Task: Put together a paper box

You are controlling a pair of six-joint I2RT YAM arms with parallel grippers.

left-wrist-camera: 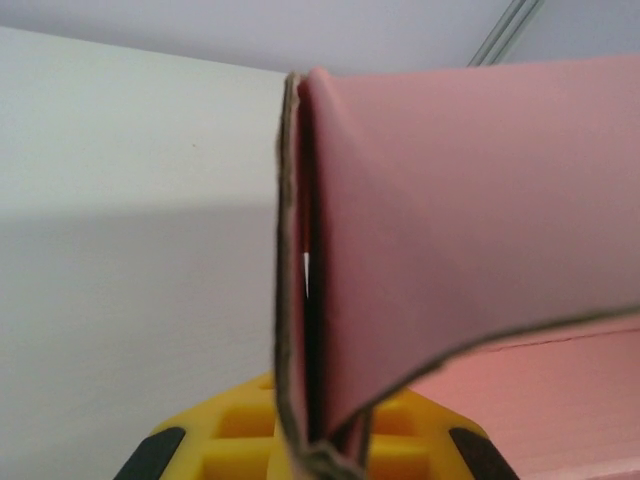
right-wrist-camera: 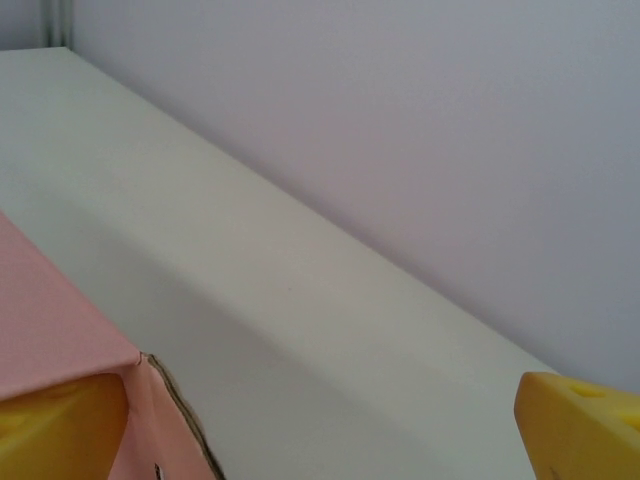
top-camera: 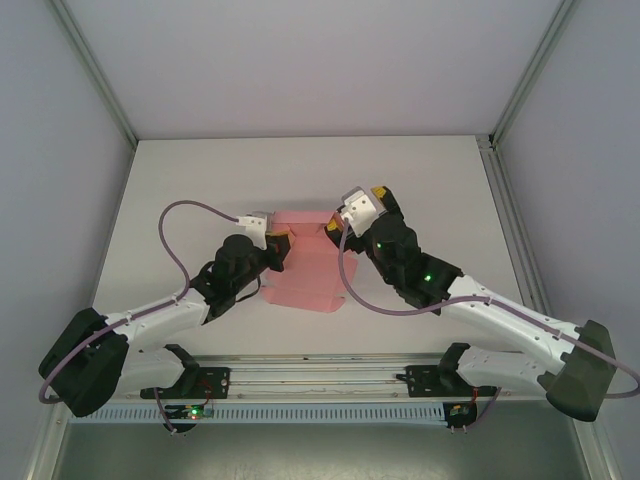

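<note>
The pink paper box (top-camera: pixel 305 268) lies partly folded at the middle of the white table. My left gripper (top-camera: pixel 281 242) is at its left edge. In the left wrist view the yellow jaws of the left gripper (left-wrist-camera: pixel 318 442) are shut on two upright pink layers of the paper box (left-wrist-camera: pixel 480 220), which spread apart above the grip. My right gripper (top-camera: pixel 352 212) stands open at the box's far right corner. In the right wrist view its left finger (right-wrist-camera: pixel 60 428) rests against the corner of the paper box (right-wrist-camera: pixel 40 310), and its right finger (right-wrist-camera: pixel 582 425) hangs over bare table.
The white table (top-camera: pixel 200 180) is ringed by grey-white walls with metal corner posts (top-camera: pixel 95 75). Both arm bases sit on the rail (top-camera: pixel 320 375) at the near edge. A purple cable (top-camera: pixel 175 230) loops off the left arm.
</note>
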